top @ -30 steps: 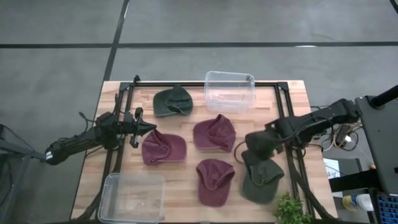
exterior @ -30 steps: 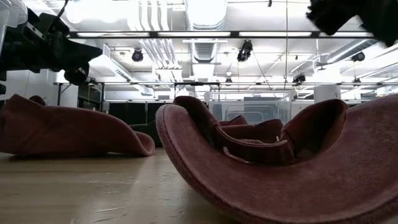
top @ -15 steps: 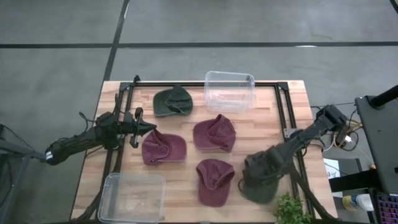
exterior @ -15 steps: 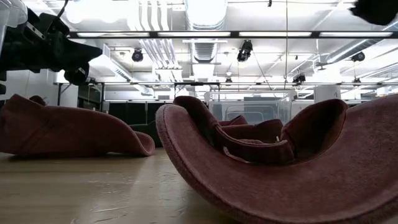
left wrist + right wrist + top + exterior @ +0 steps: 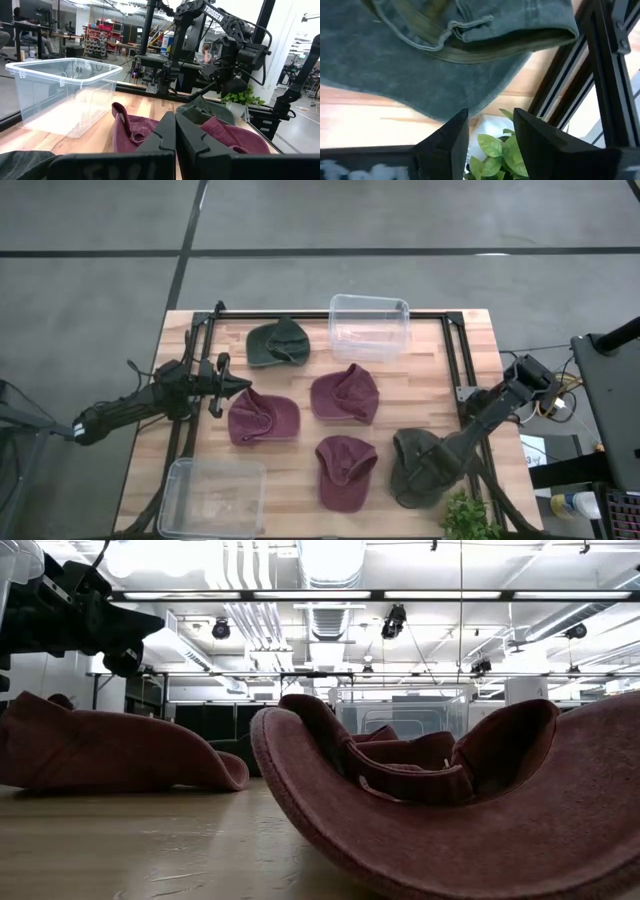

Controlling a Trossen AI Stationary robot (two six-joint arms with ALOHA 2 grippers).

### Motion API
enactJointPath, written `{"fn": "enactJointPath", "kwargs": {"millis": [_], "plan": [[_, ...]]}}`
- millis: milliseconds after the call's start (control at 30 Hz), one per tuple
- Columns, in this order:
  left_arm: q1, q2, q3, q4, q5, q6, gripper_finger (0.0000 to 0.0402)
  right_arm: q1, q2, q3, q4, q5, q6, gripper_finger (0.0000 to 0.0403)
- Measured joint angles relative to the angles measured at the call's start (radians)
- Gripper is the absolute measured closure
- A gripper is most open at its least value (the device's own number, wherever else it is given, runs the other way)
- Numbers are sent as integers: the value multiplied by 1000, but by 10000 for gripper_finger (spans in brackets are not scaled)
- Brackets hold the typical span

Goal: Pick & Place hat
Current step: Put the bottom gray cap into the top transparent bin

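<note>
Right claw (image 5: 428,471), fingers apart, over green hat (image 5: 412,470).

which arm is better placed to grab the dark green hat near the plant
Right. Its open claw is right over the dark green fabric hat beside the small leafy plant. The shut left claw sits across the table by a maroon fabric hat.

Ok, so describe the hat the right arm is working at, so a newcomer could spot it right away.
Start at the wooden table and go to its near right corner, beside the small green plant. The green hat lies there with the right claw, open, over it. Its nearest neighbours are maroon; the only other green hat sits far across by the clear bin.
</note>
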Motion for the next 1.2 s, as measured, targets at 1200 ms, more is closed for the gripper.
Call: {"fn": "enactJointPath", "kwargs": {"millis": [1200], "plan": [[0,0,0,0,0,0,402,83,-175,-396,404,50,162,350]]}}
